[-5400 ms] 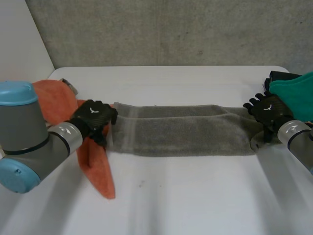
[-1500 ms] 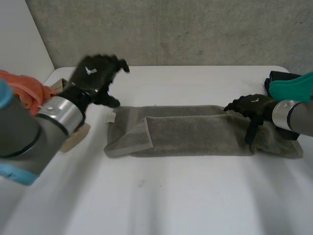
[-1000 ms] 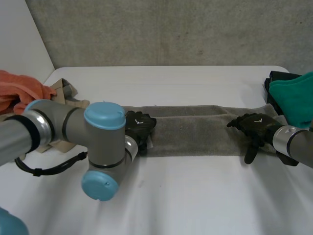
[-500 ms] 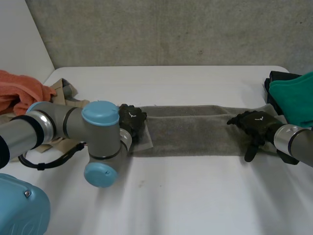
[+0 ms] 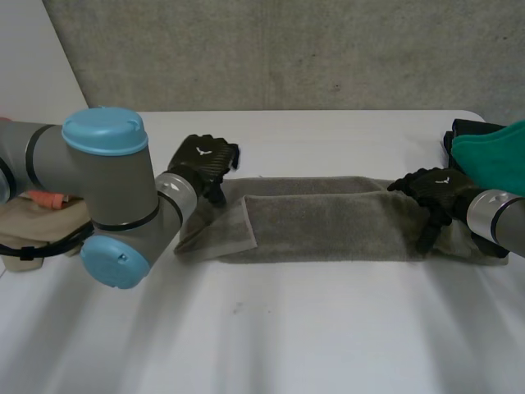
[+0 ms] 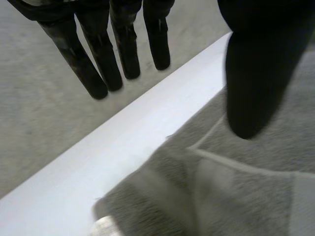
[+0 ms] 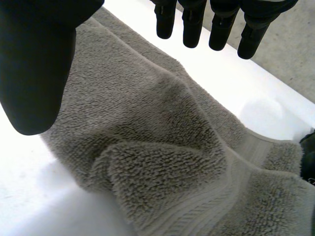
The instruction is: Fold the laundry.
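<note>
Surface: white surface (image 5: 328,328) across the lower frame of the head view; grey concrete wall (image 5: 287,49) along the top
Towel: grey towel (image 5: 328,222) folded into a long band; lying across the middle of the frame, from left of centre almost to the right edge; left end rumpled, a flap turned back over the band; right end bunched into soft folds
Left hand: left hand (image 5: 205,158) at centre left, at the towel's far left corner; released, fingers (image 6: 98,73) straight and side by side, thumb set apart from them; nothing held; thumb tip over the towel's edge in the left wrist view; contact with the cloth not clear
Right hand: right hand (image 5: 435,190) at centre right, over the towel's right end; released, fingers straight and pointing left over the cloth, thumb held wide; towel under the palm, not gripped
Left arm: left arm (image 5: 107,189) large at the left of the frame, reaching in toward the towel's left end
Right edge: teal cloth (image 5: 492,152) on top of a black cloth (image 5: 463,130), just beside the towel's right end
Left edge: beige cloth (image 5: 33,226) behind the left arm, a bit of orange cloth (image 5: 45,198) on it
</note>
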Available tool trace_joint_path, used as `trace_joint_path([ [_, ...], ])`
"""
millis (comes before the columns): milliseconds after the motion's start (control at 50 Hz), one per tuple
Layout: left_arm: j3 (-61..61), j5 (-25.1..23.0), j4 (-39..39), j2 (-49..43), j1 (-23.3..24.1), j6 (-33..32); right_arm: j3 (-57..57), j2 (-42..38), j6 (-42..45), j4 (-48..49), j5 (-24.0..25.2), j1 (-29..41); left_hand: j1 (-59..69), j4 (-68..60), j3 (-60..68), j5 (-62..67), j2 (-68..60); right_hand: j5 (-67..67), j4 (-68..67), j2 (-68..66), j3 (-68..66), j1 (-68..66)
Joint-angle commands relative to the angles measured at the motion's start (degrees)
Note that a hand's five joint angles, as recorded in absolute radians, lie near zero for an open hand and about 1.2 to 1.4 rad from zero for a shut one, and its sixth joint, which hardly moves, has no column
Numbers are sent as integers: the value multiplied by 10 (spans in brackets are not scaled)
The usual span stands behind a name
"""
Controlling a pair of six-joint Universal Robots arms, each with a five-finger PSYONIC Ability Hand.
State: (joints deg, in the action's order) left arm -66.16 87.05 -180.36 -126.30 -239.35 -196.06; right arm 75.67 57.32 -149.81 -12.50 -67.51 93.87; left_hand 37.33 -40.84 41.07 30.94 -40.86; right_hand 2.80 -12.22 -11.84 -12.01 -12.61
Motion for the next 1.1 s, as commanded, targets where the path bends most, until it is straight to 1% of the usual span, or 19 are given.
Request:
trace_joint_path([
  [20, 44, -41, -14, -88, 16, 15, 24, -1, 1, -5, -1, 4, -133, 168, -171, -169, 169, -28, 22, 18, 20, 26],
  [60, 63, -34, -12, -111, 24, 5, 30, -3, 2, 1, -1, 3, -133, 168, -171, -169, 169, -28, 22, 18, 20, 26],
  [100, 89, -19, -8, -143, 29, -23, 37, -3, 5, 7, 1, 2, -132, 167, -169, -168, 167, -28, 22, 18, 20, 26],
  [160, 118, 13, -4, -176, 27, -64, 43, -2, 9, 10, 1, -4, -108, 143, -146, -144, 143, -28, 22, 18, 20, 26],
  [280, 153, 43, -5, -214, 25, -106, 47, -1, 9, 12, 3, -11, -96, 131, -134, -132, 132, -28, 22, 18, 20, 26],
  [340, 161, 47, -7, -221, 23, -120, 47, 0, 9, 13, 4, -14, 26, 9, -11, -10, 9, -28, 22, 18, 20, 26],
  [360, 161, 47, -7, -221, 22, -122, 47, 0, 9, 13, 4, -14, 135, -100, 97, 99, -100, -28, 22, 18, 20, 26],
  [380, 160, 50, -7, -215, 22, -127, 47, 1, 9, 13, 4, -15, 354, -319, 317, 318, -319, -28, 22, 18, 20, 26],
  [400, 158, 52, -6, -211, 23, -129, 47, 1, 8, 13, 4, -15, 426, -391, 389, 390, -391, -28, 22, 18, 20, 26],
  [440, 151, 65, -7, -200, 23, -130, 47, 2, 9, 13, 4, -15, 427, -392, 389, 391, -391, -28, 22, 18, 20, 26],
  [480, 132, 100, -14, -178, 24, -133, 47, 3, 9, 14, 4, -15, 427, -392, 389, 391, -391, -28, 22, 18, 20, 26],
  [540, 99, 130, -27, -138, 22, -128, 42, 4, 7, 14, 4, -13, 427, -392, 389, 391, -391, -28, 22, 18, 20, 26],
  [600, 56, 117, -35, -93, 21, -118, 33, 4, 6, 13, 5, -11, 427, -392, 389, 391, -391, -28, 22, 18, 20, 26],
  [680, -26, 56, -56, -5, 19, -101, -3, 1, 0, 8, 5, -2, 427, -392, 389, 391, -391, -28, 22, 18, 20, 26],
  [700, -58, 32, -68, 28, 16, -99, -22, -3, -4, 5, 4, 3, 427, -392, 389, 391, -391, -28, 22, 18, 20, 26],
  [840, -182, -31, -98, 147, -9, -93, -125, -48, -8, -20, 5, 28, 427, -392, 389, 391, -391, -28, 22, 18, 20, 26],
  [920, -231, -57, -104, 175, -22, -95, -171, -74, -10, -34, 12, 42, 427, -392, 389, 391, -391, -28, 22, 18, 20, 26],
  [1000, -263, -78, -111, 172, -33, -98, -198, -101, -14, -42, 22, 60, 427, -392, 389, 391, -391, -28, 22, 18, 20, 26],
  [1100, -279, -78, -119, 171, -49, -94, -222, -142, -10, -51, 34, 66, 427, -392, 389, 391, -391, -28, 22, 18, 20, 26],
])
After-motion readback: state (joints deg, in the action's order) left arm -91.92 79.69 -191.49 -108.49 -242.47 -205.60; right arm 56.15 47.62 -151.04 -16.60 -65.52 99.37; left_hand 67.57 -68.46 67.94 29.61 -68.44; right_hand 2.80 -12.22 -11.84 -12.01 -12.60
